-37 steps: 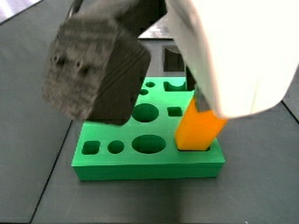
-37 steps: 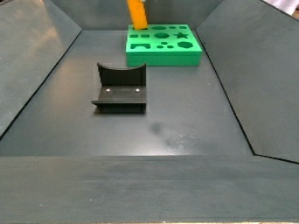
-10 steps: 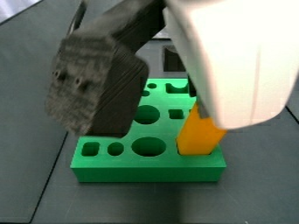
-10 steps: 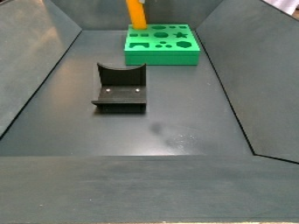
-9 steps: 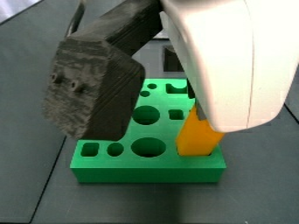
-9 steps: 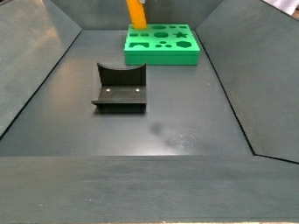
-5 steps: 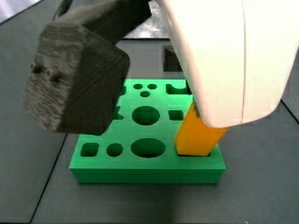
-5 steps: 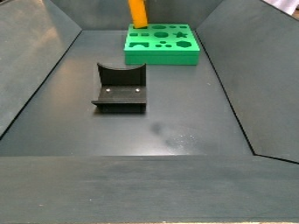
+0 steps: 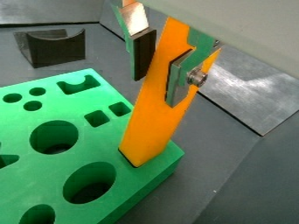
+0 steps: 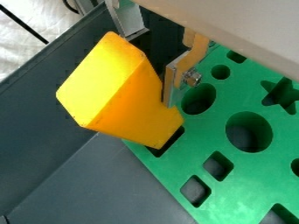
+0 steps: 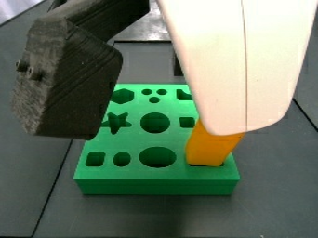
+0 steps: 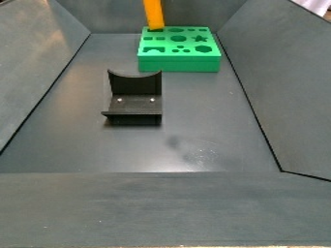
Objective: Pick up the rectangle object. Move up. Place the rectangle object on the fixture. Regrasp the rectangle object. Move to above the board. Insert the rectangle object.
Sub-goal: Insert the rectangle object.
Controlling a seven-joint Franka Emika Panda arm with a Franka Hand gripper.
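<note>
Wrist views show our gripper (image 9: 163, 54) with its silver finger plates (image 9: 184, 70) pressed against the orange-yellow rectangle object (image 9: 156, 96), which is held tilted with its lower end just above a slot at the corner of the green board (image 9: 47, 149). Side views place the fixture (image 12: 132, 96) mid-floor, well apart from the board (image 12: 181, 48) at the far end, where we see the block (image 12: 154, 13) held over its left corner.

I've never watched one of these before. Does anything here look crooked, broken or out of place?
Mostly no. The orange block is held with its lower end just over a hole at the green board's corner, leaning a little rather than dead upright. The gripper has a finger on either side of it. The fixture sits apart, bare.
</note>
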